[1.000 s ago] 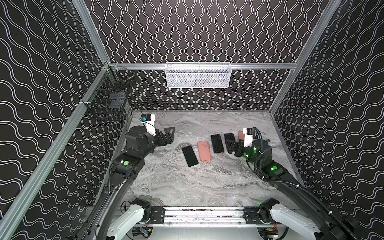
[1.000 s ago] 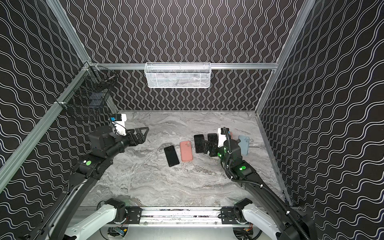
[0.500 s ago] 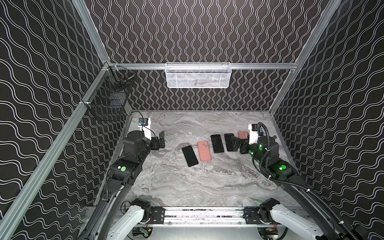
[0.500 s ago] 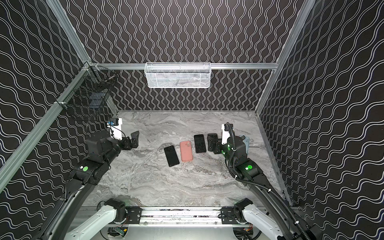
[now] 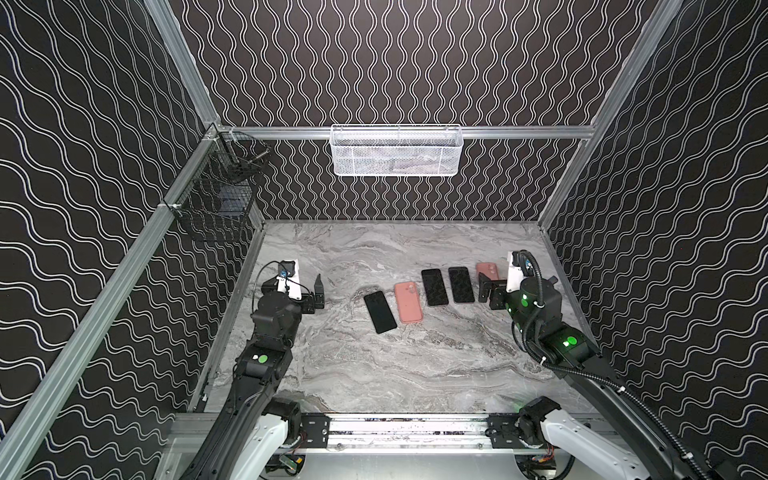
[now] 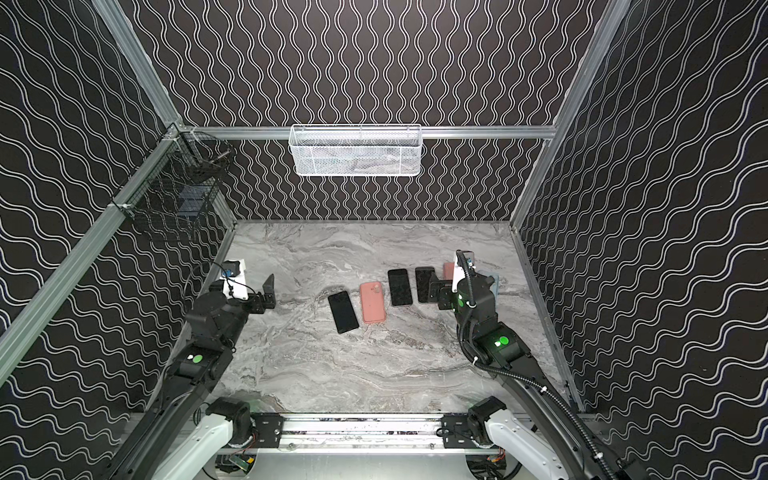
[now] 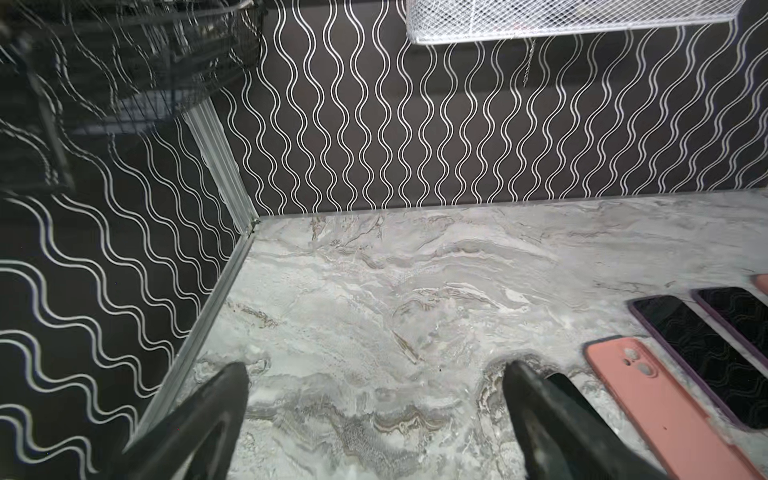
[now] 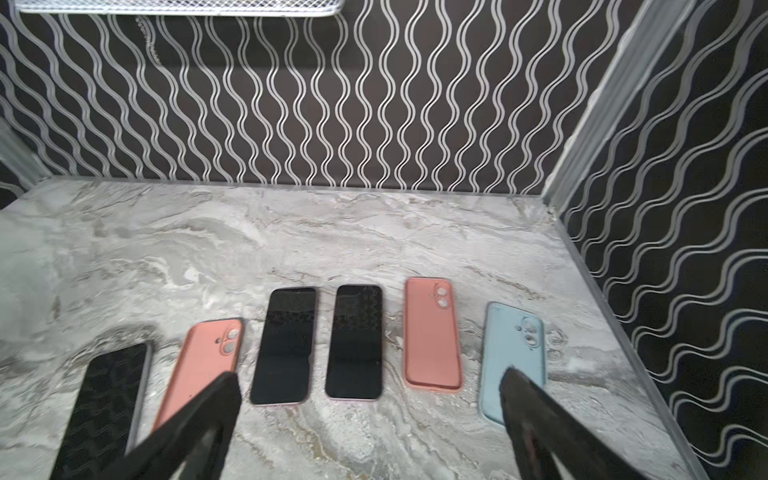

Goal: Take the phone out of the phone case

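Note:
Several phone-shaped things lie in a row on the marble table (image 5: 374,374). From the left: a black phone (image 5: 379,311) screen up, a pink phone case (image 5: 408,302) back up, two black phones (image 5: 434,286) (image 5: 461,284) with thin purplish rims, another pink case (image 5: 487,271), and a light blue case (image 8: 511,353). In the right wrist view the row runs from the black phone (image 8: 104,407) to the light blue case. My left gripper (image 5: 316,295) is open over bare table, left of the row. My right gripper (image 5: 488,293) is open, high by the row's right end, holding nothing.
A white mesh basket (image 5: 397,151) hangs on the back wall and a black wire basket (image 5: 216,203) on the left wall. Patterned walls close in three sides. An aluminium rail (image 5: 399,428) with both arm bases runs along the front edge.
Both arms have drawn back from the row: the left gripper moved left toward the wall, the right gripper moved right toward its wall. Both stayed open. The phones and cases have not moved.

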Controlling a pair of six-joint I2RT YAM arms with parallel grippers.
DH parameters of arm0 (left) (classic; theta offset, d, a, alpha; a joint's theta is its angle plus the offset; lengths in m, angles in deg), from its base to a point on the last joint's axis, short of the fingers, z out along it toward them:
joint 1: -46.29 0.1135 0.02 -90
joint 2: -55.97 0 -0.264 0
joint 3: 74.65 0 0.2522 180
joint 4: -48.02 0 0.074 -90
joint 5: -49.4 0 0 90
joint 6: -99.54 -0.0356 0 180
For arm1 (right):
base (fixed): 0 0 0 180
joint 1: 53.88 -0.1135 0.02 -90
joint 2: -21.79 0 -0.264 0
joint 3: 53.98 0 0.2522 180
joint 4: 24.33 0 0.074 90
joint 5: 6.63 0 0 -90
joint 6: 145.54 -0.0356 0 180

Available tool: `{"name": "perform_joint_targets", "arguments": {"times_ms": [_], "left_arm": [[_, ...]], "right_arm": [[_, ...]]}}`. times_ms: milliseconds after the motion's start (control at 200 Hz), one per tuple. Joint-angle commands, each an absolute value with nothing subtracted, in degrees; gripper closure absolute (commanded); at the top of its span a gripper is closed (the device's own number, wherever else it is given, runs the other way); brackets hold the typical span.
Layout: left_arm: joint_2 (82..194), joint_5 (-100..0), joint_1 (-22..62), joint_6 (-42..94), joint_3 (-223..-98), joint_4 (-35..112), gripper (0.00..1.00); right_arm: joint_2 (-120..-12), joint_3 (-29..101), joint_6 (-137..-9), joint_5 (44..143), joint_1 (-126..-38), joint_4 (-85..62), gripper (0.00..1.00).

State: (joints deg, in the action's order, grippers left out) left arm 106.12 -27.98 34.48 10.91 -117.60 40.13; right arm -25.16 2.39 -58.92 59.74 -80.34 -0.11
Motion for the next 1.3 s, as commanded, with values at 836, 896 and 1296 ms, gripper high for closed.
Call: {"name": "perform_joint_targets", "arguments": {"times_ms": [836, 896, 1296], "left_arm": [[151.0, -36.6, 44.7, 8.3, -104.7, 102.4, 0.01], [150.3, -37.4, 44.9, 8.4, -106.5, 97.7, 0.01], [150.8, -38.5, 44.8, 7.1, -108.7, 94.4, 0.01]], "right_arm": [[-25.8, -3.7, -53.7, 70.7, -73.7, -10.8, 0.01], [-26.1, -4.0, -53.9, 72.5, -71.8, -11.5, 0.01], [-28.3, -13.4, -54.0, 73.4, -65.5, -27.1, 0.01]]}}
